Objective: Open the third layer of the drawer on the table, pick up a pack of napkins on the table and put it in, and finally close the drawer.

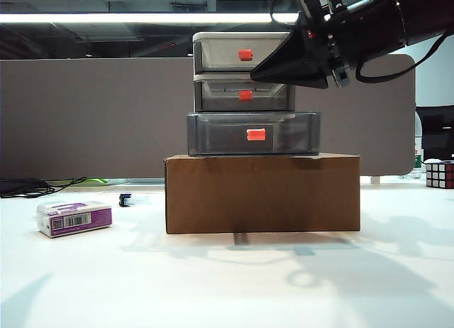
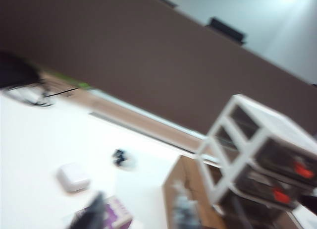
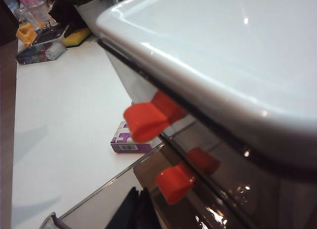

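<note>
The drawer stands on a brown cardboard box. Its third layer is pulled out toward the camera, red-orange handle in front; its clear rim shows in the right wrist view. My right gripper hovers in front of the top and middle tiers, above the open layer, its dark fingers pressed together and empty. The pack of napkins lies on the table at the far left. The blurred left wrist view shows my left gripper away from the pack, fingers apart, holding nothing.
The cardboard box fills the table's middle. A small black object lies behind the pack, and cables lie at the back left. A Rubik's cube sits at the far right. A small white rounded case rests near the pack.
</note>
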You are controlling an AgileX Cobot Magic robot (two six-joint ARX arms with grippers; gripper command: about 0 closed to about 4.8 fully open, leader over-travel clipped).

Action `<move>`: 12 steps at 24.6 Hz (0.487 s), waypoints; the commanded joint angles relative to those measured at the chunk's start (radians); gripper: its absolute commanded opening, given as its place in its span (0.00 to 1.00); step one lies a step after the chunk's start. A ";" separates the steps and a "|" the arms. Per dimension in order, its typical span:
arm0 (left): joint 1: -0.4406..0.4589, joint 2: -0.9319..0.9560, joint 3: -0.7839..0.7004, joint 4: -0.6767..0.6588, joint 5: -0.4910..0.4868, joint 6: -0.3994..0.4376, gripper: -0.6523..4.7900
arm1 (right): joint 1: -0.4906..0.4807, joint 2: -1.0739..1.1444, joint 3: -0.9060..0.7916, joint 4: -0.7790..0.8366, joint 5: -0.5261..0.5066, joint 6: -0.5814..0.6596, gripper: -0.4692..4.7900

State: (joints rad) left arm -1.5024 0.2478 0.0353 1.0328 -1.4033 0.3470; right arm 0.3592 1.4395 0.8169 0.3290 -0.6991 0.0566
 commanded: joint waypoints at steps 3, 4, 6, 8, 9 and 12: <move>-0.001 -0.016 0.079 -0.354 0.054 0.016 0.40 | 0.003 -0.004 0.004 -0.012 -0.013 0.004 0.08; 0.003 -0.017 0.084 -0.373 0.056 0.019 0.40 | 0.003 -0.004 0.004 -0.018 -0.019 0.004 0.08; 0.031 -0.017 0.087 -0.385 0.060 0.023 0.40 | 0.003 -0.004 0.004 -0.027 -0.021 0.003 0.08; 0.067 -0.017 0.087 -0.387 0.093 0.019 0.40 | 0.007 -0.004 0.004 -0.034 -0.025 0.003 0.08; 0.085 -0.017 0.089 -0.389 0.130 0.010 0.40 | 0.010 -0.004 0.004 -0.037 -0.027 0.003 0.08; 0.113 -0.002 0.128 -0.518 0.243 -0.093 0.26 | 0.013 -0.004 0.004 -0.040 -0.036 0.003 0.08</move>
State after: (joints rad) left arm -1.3964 0.2356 0.1390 0.6052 -1.2160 0.3183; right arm 0.3710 1.4395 0.8169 0.2855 -0.7204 0.0593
